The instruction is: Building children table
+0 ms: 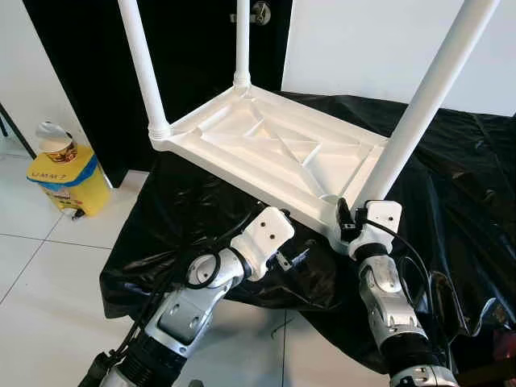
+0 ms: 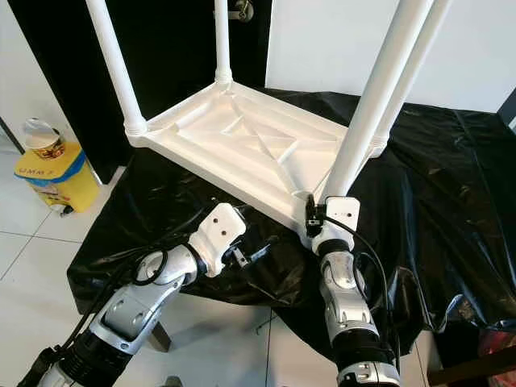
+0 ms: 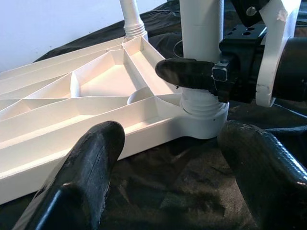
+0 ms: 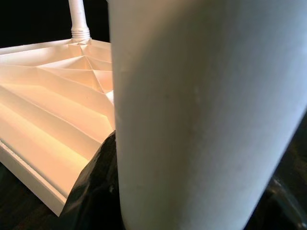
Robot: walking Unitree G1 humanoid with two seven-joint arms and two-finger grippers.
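A: From the head views, where does the tabletop (image 1: 274,153) sit?

B: Upside down on the black-sheeted surface (image 1: 451,185), toward its back-left corner, ribs facing up, with white legs standing from its corners. It looks like hollow moulded plastic: light and stiff, but smooth, so likely to slip in a loose hold.

A: And the arms?

B: The right gripper (image 2: 316,216) reaches up from the front edge to the near leg (image 2: 367,105), low down, just above its threaded collar. The left gripper (image 1: 294,260) points in beside the tabletop's front rim, forearm bent across, holding nothing.

A: Left wrist view?

B: Its jaws stand apart, one finger (image 3: 84,177) close to the rim without clearly touching. Beyond, a right finger (image 3: 187,73) presses the leg just above the corner socket (image 3: 204,117).

A: Right wrist view?

B: The leg (image 4: 206,115) sits between the jaws, clamped. Low on the leg seems the sensible hold: turning there should twist the thread without levering the long tube.
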